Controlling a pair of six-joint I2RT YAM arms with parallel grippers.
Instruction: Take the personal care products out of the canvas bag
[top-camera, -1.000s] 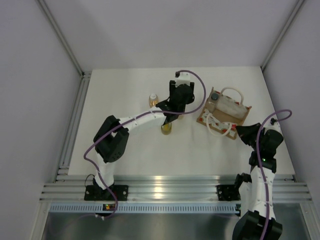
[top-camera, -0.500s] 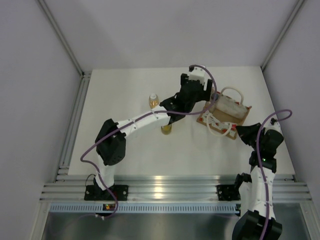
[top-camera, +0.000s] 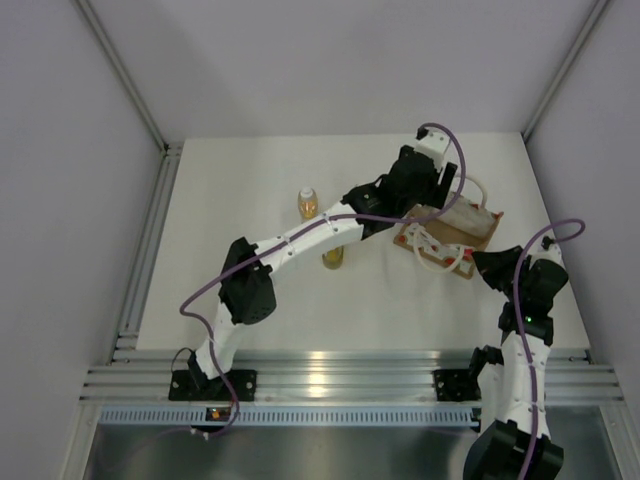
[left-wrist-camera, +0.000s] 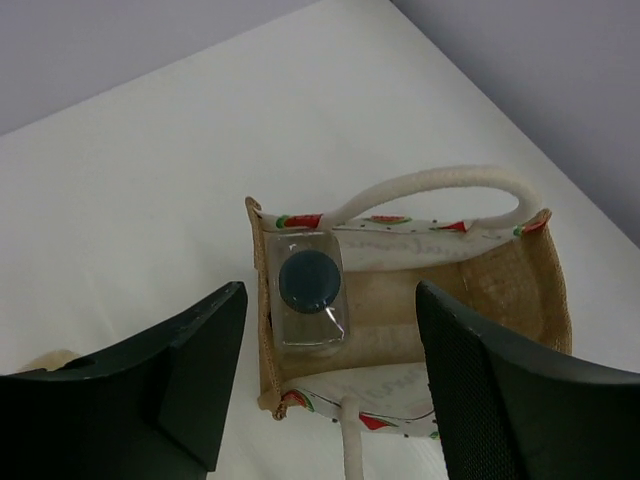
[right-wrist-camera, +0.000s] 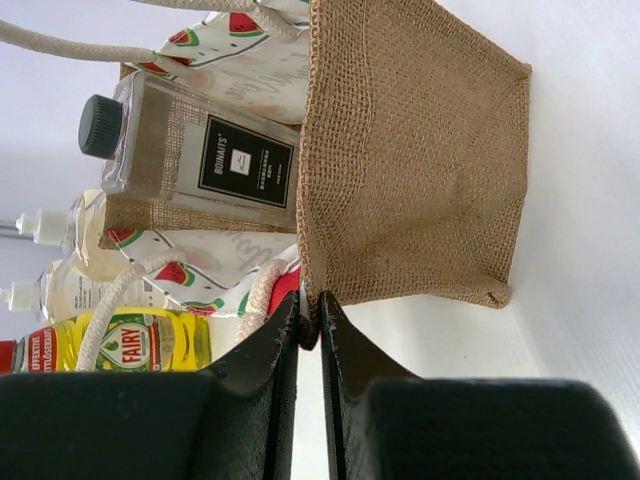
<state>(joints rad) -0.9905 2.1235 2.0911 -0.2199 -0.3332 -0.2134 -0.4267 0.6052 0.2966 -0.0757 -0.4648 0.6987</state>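
The right fingers are pinched closed on an edge of the canvas bag, apparently to steady it on the counter so it neither lifts nor slides when something is drawn out. The left fingers hang well apart above the bag's open mouth, holding nothing. They are still above the clear bottle, which stands dark cap up at one end inside (probably the next pick). An amber bottle and a yellowish bottle stand on the counter, well apart from the bag.
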